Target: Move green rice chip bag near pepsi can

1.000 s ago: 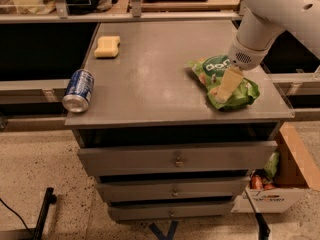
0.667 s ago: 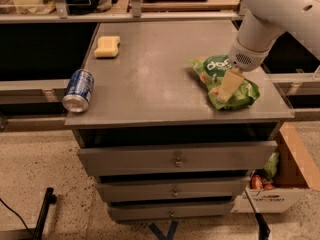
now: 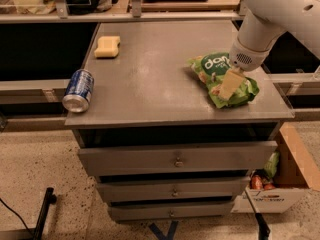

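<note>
- Here we are: the gripper (image 3: pixel 230 85) is down on the green rice chip bag (image 3: pixel 215 66), near the right edge of the desk (image 3: pixel 160 79), towards its front right corner.
- One tan pad lies flat across the bag's crinkled middle. The white arm comes in from the back right and hides the rest, but the gripper has now closed on the bag.
- Coming down on the middle makes sense, I'd say: a limp bag offers folds to pinch there and should hang evenly when lifted.
- The pepsi can (image 3: pixel 78 90) lies on its side at the front left corner, silver end facing forward, right on the left edge. It's well apart from the bag, which has the whole width of the desk to cross.
- That can looks ready to roll off, so the bag should land beside it without nudging it.
- The yellow sponge (image 3: pixel 107 46) sits near the back left corner, out of the likely path along the front.
</note>
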You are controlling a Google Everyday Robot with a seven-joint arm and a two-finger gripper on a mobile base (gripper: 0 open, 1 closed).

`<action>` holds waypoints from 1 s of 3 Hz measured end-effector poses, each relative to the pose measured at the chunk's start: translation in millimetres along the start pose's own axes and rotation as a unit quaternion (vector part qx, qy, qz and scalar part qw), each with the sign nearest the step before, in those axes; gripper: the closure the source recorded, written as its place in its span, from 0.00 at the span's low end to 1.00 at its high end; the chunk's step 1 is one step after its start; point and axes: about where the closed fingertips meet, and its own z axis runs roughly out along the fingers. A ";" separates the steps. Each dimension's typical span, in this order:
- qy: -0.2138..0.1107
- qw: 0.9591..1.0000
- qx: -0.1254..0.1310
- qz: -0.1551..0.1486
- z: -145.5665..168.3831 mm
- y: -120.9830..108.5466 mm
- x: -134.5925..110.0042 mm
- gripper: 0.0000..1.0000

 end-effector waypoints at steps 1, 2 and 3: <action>0.000 1.000 0.000 0.000 -0.9 -0.1 -0.2 1.00; -0.019 1.000 -0.018 -0.007 -4.2 -4.0 -13.2 1.00; -0.038 0.999 -0.023 -0.010 -20.5 -18.4 -28.9 1.00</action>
